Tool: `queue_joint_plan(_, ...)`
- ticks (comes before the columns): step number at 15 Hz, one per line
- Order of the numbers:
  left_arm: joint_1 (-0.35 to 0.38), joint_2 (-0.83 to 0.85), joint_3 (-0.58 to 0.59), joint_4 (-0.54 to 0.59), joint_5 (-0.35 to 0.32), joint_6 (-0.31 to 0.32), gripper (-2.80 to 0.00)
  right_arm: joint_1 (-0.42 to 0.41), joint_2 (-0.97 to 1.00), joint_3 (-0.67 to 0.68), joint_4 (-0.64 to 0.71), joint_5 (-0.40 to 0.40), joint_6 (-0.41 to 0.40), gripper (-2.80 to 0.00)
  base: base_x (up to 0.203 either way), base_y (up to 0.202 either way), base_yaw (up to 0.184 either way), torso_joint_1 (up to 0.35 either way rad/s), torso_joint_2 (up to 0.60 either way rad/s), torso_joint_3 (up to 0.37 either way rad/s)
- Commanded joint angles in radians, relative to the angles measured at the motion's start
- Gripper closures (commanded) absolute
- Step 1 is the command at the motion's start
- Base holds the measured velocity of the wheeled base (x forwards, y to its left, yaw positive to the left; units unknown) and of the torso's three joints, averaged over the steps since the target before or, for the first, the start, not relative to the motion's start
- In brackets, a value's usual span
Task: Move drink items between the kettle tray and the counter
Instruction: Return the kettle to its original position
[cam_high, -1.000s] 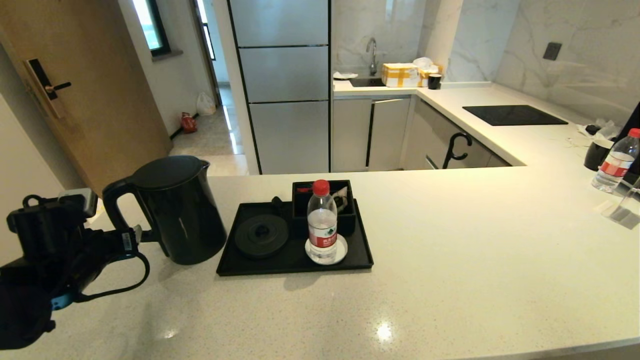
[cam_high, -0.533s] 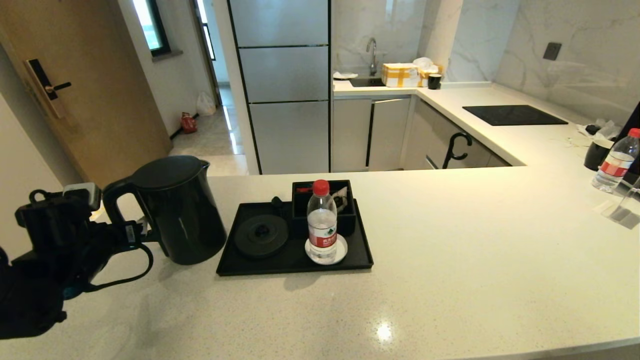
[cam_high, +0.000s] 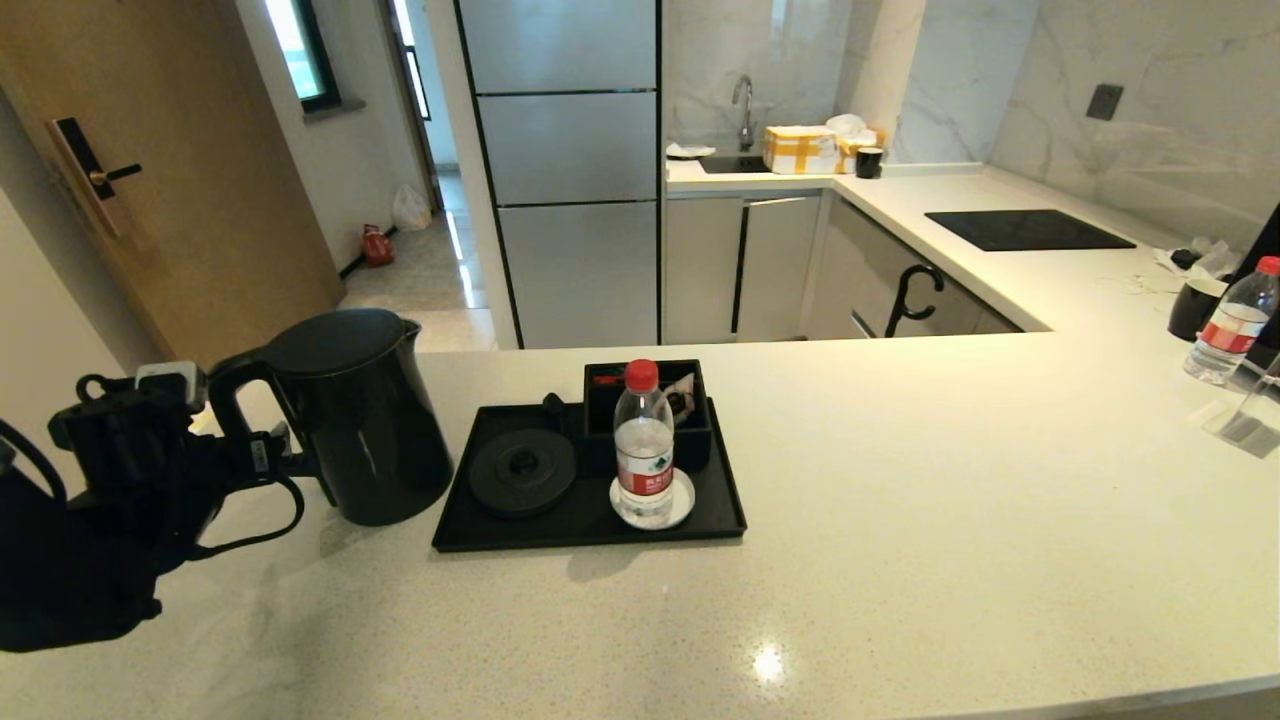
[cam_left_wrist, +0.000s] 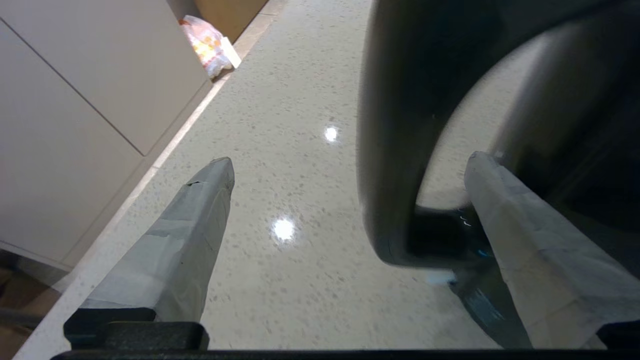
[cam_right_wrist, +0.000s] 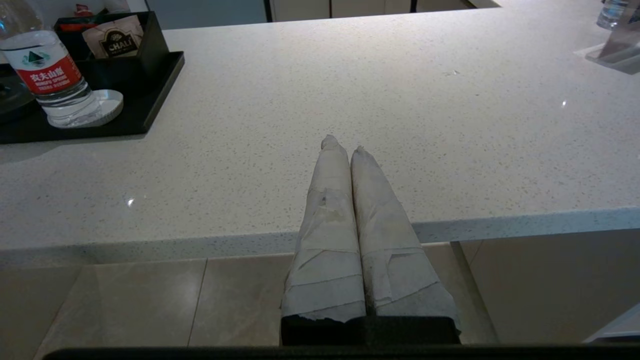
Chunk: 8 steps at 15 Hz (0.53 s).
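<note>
Head view shows the kettle (cam_high: 350, 420) upright on the counter (cam_high: 900, 500), just at 9 o'clock of the tray (cam_high: 590, 525). On this tray the bottle (cam_high: 644, 445) stands on the white coaster (cam_high: 683, 500), with the round base (cam_high: 523, 470) beside it at 9 o'clock. At the kettle's handle (cam_high: 228, 400) is the left gripper (cam_left_wrist: 350, 170), jaws wide, one finger (cam_left_wrist: 525, 235) inside the loop, gripping nothing. By the counter's near edge the right gripper (cam_right_wrist: 342, 145) is parked with jaws pressed together and empty
</note>
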Motion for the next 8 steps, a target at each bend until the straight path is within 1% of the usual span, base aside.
queue_joint_plan(1,0.016,0.028,-0.014,-0.009,0.001,0.003,-2.80,0.000,0.002,0.000,0.000,0.000,0.000,0.00,0.000,0.000,0.000,0.000,0.00,0.000)
queue_joint_plan(3,0.016,0.043,-0.031,-0.009,-0.003,0.002,-2.80,0.002,0.002,0.000,0.000,0.000,0.000,0.00,0.000,0.000,0.000,0.000,0.00,0.000)
queue_joint_plan(8,0.016,0.043,-0.031,-0.009,-0.003,0.002,-2.80,0.002,0.002,0.000,0.000,0.000,0.000,0.00,0.000,0.000,0.000,0.000,0.00,0.000)
